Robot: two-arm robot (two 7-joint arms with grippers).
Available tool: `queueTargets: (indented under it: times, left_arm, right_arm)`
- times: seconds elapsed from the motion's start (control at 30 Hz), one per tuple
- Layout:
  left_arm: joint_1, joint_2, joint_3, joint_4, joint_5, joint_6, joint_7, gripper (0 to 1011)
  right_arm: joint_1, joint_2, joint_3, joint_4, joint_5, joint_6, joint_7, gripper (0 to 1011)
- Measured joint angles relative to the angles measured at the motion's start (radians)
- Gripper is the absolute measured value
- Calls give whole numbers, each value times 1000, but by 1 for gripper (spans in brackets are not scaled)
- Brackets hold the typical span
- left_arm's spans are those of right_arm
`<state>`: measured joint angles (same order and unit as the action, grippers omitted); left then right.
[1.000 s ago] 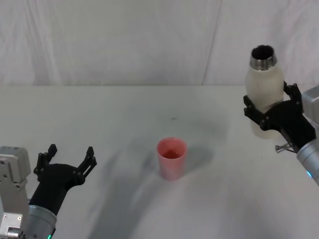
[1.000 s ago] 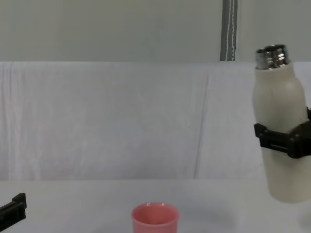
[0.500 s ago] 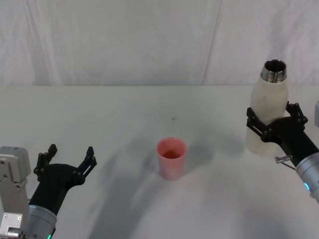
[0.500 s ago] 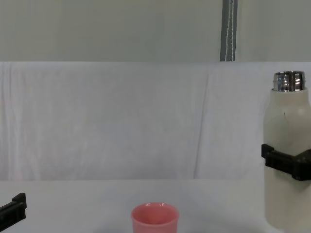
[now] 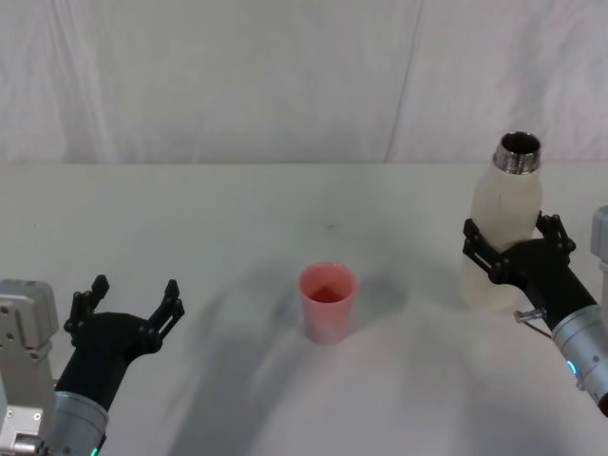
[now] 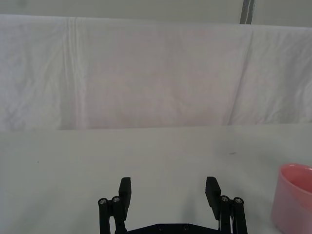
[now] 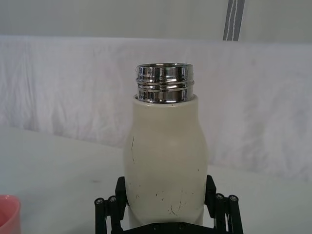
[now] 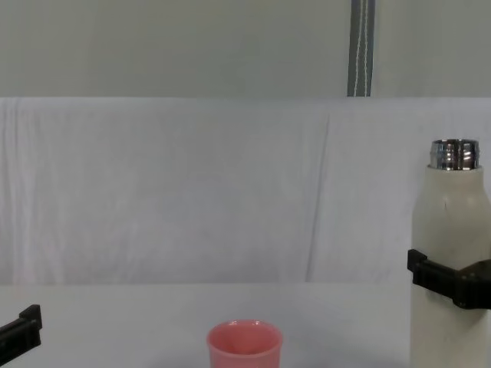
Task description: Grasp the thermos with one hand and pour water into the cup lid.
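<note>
We see the cup (image 5: 328, 302) at the table's (image 5: 237, 237) middle. The bottle (image 5: 502, 233) stands well to its right.

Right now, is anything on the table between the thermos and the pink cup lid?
Nothing visible. The thermos, held by the right gripper, has only bare table between it and the cup lid.

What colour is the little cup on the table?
The cup lid is pink, clearest in the head view.
</note>
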<state>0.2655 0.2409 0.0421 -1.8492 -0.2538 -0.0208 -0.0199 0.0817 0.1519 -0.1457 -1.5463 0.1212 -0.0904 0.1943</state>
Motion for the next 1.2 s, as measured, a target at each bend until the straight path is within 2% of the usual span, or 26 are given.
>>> queueTargets:
  times: [1.2]
  left_arm:
    - [0,0,0,0,0,0,0,1001]
  right_arm:
    - [26,-12,-19,81,43,-42,15,951]
